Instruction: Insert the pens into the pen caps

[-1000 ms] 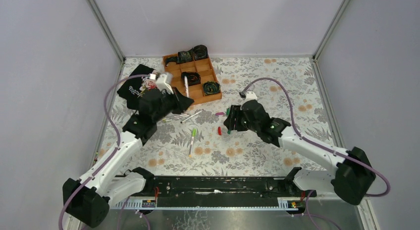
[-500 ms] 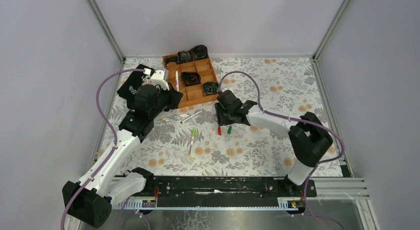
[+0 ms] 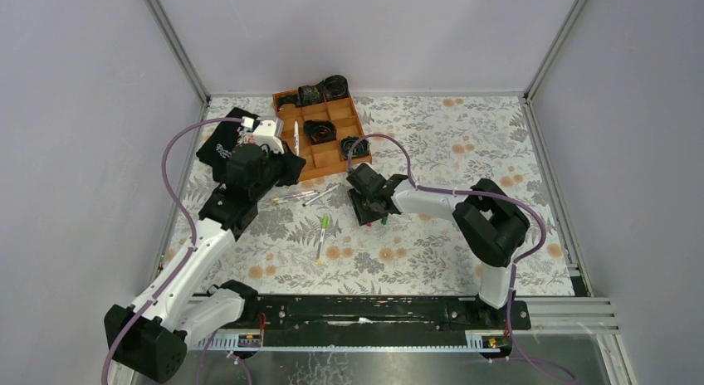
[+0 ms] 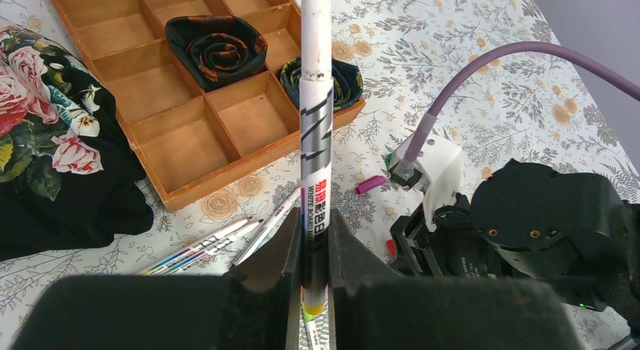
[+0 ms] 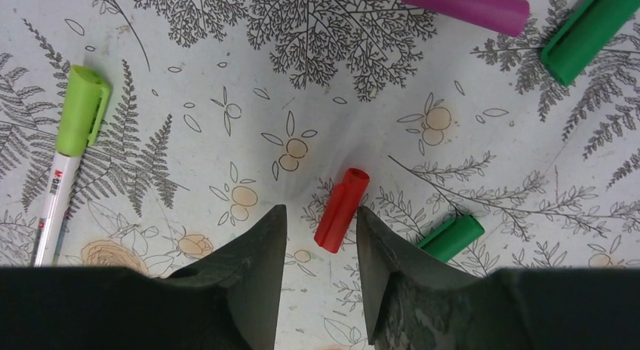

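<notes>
My left gripper [image 4: 315,237] is shut on a white board-marker pen [image 4: 316,108] that sticks out past the fingers; in the top view it hovers [image 3: 278,157] beside the tray with the pen [image 3: 295,136]. My right gripper [image 5: 321,222] is open, low over the mat, its fingertips on either side of the near end of a red cap [image 5: 342,209]. A green cap [image 5: 450,237] lies just right of it, with a magenta cap [image 5: 466,4] and a dark green cap [image 5: 589,32] farther off. A lime-capped pen [image 5: 81,112] lies to the left. Loose pens [image 3: 295,196] lie on the mat.
A wooden compartment tray [image 3: 330,159] holds black coiled items [image 3: 320,131] at the back. A black floral cloth [image 3: 222,148] lies left of it. The right arm's purple cable [image 3: 390,144] arches over the mat near the tray. Grey walls enclose the table.
My right gripper has moved slightly left and come down over the red cap. My left gripper has shifted slightly left with the pen still in it.
</notes>
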`<state>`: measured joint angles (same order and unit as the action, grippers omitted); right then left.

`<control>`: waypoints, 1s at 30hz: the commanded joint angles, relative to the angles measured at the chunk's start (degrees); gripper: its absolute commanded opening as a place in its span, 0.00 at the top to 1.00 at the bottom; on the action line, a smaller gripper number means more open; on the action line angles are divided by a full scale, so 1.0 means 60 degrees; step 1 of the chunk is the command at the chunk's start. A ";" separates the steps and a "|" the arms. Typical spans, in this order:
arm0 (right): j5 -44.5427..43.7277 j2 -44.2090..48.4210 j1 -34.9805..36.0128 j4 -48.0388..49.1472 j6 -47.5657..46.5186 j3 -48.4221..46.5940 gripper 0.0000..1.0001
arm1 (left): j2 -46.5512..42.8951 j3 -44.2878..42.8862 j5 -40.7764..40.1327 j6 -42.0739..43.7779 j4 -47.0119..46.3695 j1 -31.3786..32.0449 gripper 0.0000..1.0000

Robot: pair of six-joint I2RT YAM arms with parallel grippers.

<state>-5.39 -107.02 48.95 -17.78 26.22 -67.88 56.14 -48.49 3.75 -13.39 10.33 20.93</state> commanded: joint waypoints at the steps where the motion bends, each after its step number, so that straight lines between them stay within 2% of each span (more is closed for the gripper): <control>1: 0.0244 -0.0250 0.0145 0.0107 -0.0504 -0.0467 0.55 | -0.0102 0.0040 -0.0115 0.0166 -0.0205 -0.0020 1.00; 17: 0.0684 -0.0740 0.0693 0.0433 -0.1282 -0.0632 0.53 | -0.0197 0.0082 -0.0115 0.0166 -0.0198 -0.0022 1.00; 22: 0.1328 -0.0557 0.1050 0.0788 -0.1622 -0.0241 0.52 | -0.0256 0.0112 -0.0117 0.0145 -0.0197 -0.0029 1.00; 30: 0.1540 -0.0202 0.1332 0.0716 -0.1169 0.0489 0.53 | -0.0274 0.0113 -0.0090 0.0137 -0.0198 -0.0031 1.00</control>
<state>0.23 -109.89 56.10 -11.60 17.87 -69.04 55.61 -48.05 3.77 -13.39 10.37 20.93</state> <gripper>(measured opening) 0.472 0.081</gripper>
